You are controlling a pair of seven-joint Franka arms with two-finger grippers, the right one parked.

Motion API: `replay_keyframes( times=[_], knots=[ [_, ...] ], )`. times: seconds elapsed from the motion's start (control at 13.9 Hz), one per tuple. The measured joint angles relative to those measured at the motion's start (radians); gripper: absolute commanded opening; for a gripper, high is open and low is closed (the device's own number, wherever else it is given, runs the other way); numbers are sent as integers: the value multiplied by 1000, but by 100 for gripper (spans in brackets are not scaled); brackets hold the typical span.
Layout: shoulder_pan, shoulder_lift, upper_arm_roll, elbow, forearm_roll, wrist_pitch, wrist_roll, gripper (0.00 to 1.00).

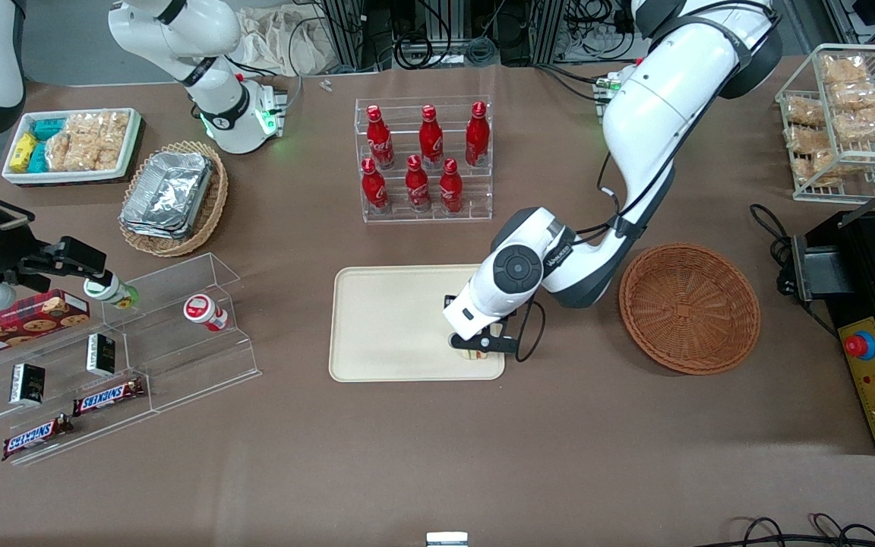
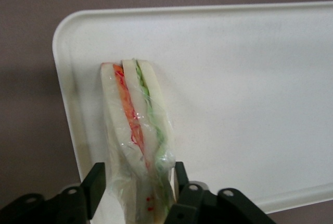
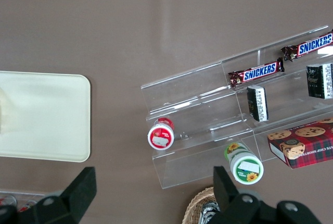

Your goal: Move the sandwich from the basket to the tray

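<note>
While the pincer (image 2: pixel 136 193) hangs low over the tray (image 1: pixel 384 319), its two black fingers (image 2: pixel 93 187) flank the narrow end of the sandwich (image 2: pixel 136 130), one on each bread face; the finger on the green-filling side presses the wrap, the other stands a little off it, and the grip is opening. In the front view the sandwich (image 1: pixel 474 349) shows only as a pale sliver under the wrist, at the tray's corner nearest the camera on the working arm's side. It stands on edge on the tray floor, its long axis running away from the fingers toward the tray's rounded corner, close along the short rim, with orange-red and green layers showing upward. Most of the tray floor toward the parked arm's end is bare. Bare brown worktop (image 1: pixel 559 456) surrounds that corner. Farther toward the working arm's end, well apart from the tray, sits the basket (image 1: pixel 690 308) with nothing in it. Farther from the camera than the tray stands a clear rack of red bottles (image 1: pixel 426 159).
</note>
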Motion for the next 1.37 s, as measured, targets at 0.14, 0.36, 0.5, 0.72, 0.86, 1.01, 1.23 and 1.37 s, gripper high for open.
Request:
replay_keyframes(
  times=[0.14,0.36,0.5,0.72,0.86,1.01,1.23,1.37],
  knots=[
    [8,-40,2,13,0,-32,-19,100],
    [78,-170,7,28,3,-182,-34,100],
    [174,-270,9,29,3,-296,-34,100],
    [280,-373,9,28,2,-383,-26,100],
    [306,-416,8,24,2,-422,-28,100],
    [327,-461,8,8,2,-449,-29,100],
    [363,-558,8,-76,-3,-455,-17,100],
    [373,-618,30,-131,-20,-455,18,100]
  ],
)
